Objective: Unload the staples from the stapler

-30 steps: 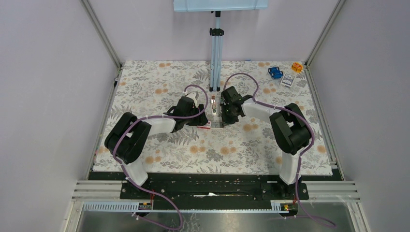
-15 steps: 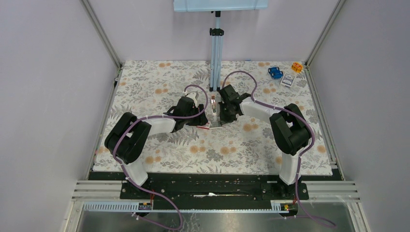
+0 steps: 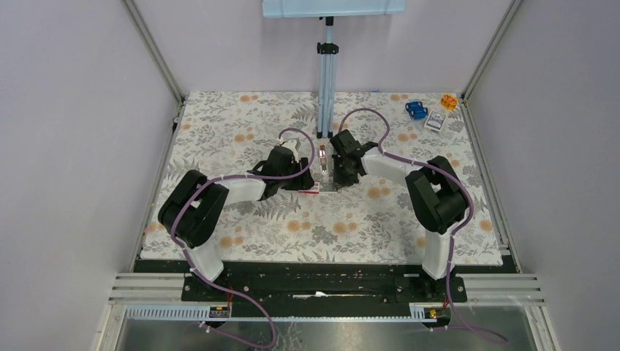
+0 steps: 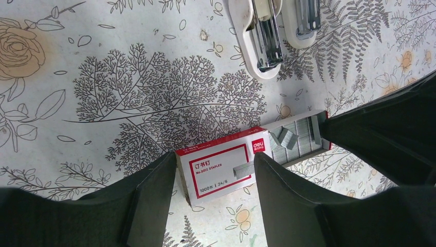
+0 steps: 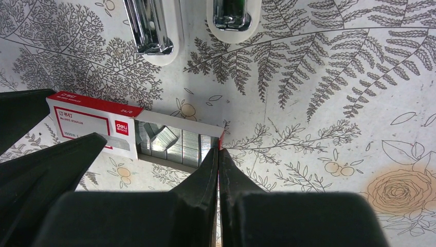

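Note:
The white stapler [image 3: 324, 162] lies opened out flat on the floral cloth. Its metal magazine arm [image 4: 263, 36] and its base [image 4: 304, 18] lie side by side, and both show at the top of the right wrist view [image 5: 153, 31]. Nearer me lies a red and white staple box [image 4: 221, 167] with its tray [image 4: 301, 136] slid out and staple strips [image 5: 177, 141] lying in it. My left gripper [image 4: 215, 157] straddles the box sleeve, its fingers against both sides. My right gripper [image 5: 218, 150] is shut, pinching the tray's red end wall.
A metal camera post [image 3: 325, 88] stands just behind the stapler. At the far right corner of the cloth lie a blue toy car [image 3: 417, 110], an orange piece [image 3: 448, 101] and a small white packet [image 3: 435, 122]. Frame rails border the cloth on both sides.
My right wrist has shifted a little to the left. The left arm and the staple box have stayed about where they were.

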{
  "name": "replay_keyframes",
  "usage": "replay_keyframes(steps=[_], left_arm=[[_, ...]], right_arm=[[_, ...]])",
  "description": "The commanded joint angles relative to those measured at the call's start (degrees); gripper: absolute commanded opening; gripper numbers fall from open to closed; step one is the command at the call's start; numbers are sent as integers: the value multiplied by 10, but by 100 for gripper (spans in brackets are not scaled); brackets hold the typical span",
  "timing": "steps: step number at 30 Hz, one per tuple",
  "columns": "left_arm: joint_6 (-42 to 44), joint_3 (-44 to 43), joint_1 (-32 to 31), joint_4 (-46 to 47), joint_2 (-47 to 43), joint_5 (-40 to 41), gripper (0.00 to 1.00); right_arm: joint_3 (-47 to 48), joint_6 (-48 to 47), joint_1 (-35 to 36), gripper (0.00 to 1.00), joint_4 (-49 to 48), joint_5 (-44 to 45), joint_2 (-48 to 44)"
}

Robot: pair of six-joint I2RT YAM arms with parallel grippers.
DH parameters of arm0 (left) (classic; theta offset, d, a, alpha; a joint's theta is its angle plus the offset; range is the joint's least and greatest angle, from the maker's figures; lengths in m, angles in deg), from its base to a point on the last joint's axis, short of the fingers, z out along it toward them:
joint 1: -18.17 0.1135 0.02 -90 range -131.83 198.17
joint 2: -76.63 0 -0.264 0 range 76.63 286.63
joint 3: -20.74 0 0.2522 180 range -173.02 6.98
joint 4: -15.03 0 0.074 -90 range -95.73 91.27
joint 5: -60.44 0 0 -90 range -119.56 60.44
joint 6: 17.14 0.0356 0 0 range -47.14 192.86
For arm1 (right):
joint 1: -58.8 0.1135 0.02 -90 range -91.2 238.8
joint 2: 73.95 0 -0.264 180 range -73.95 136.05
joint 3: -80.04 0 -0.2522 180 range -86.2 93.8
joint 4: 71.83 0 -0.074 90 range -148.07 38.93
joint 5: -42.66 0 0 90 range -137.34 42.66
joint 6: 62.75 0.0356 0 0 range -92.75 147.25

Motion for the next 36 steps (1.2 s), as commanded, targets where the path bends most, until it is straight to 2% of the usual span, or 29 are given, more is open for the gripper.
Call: replay_keyframes(steps=[1, 36], left_arm=[[-3, 12, -1, -21, 3, 5, 62], [-8, 10, -9, -21, 6, -1, 60]], right_arm=[[8, 12, 6, 0, -8, 8, 5], [51, 41, 29, 0, -52, -77, 53]])
